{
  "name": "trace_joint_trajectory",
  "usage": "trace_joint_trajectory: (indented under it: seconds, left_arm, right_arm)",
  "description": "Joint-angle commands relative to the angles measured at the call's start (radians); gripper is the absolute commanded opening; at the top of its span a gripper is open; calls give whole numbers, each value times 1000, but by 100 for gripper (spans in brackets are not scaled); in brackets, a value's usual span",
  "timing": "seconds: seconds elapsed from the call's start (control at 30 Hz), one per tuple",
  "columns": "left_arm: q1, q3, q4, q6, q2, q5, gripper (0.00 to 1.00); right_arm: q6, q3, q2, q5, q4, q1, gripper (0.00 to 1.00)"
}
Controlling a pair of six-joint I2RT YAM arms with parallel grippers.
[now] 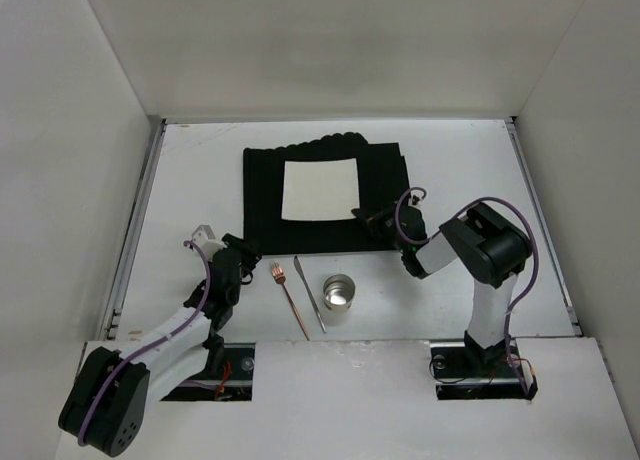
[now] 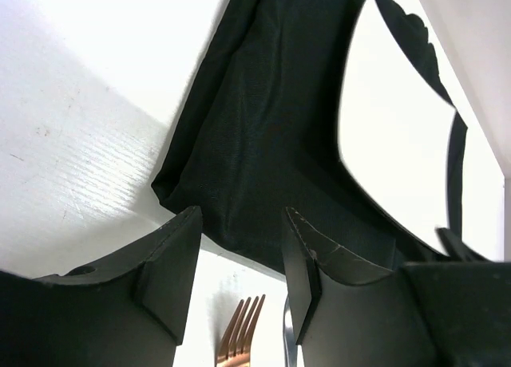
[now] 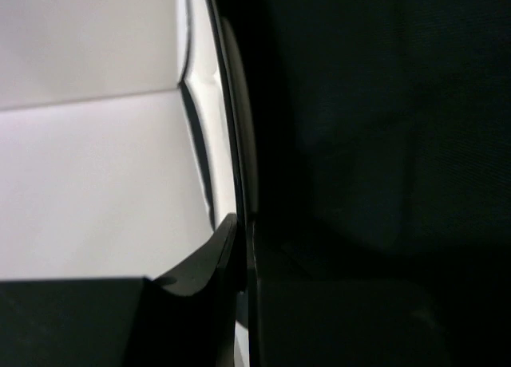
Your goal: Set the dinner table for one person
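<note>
dinner table (image 1: 190, 175) open left, right, beyond black mat (image 1: 262, 200). before mat's near edge: fork (image 1: 291, 302), knife (image 1: 309, 294), metal cup (image 1: 339, 294) crowd. white plate (image 1: 320, 190) on mat.

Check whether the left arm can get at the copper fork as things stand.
Probably yes. The fork lies just right of the open left gripper, nothing between. The knife lies close on its far side, so a grasp could nudge it.
</note>
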Motion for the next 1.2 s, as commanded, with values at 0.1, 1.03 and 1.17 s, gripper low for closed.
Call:
trace_joint_trajectory:
  seconds: [0.1,1.03,1.17]
  left_arm:
    - [-3,13,18,9,-13,-26,41]
    - [-21,11,12,6,-48,-34,41]
    - [-21,20,-11,11,-70,-36,41]
  right_arm:
    - [89,67,3,64,431,9,3]
    - [-170,-44,-159,24,-193,-95,53]
    - [-271,-25,-249,113,-376,-80,53]
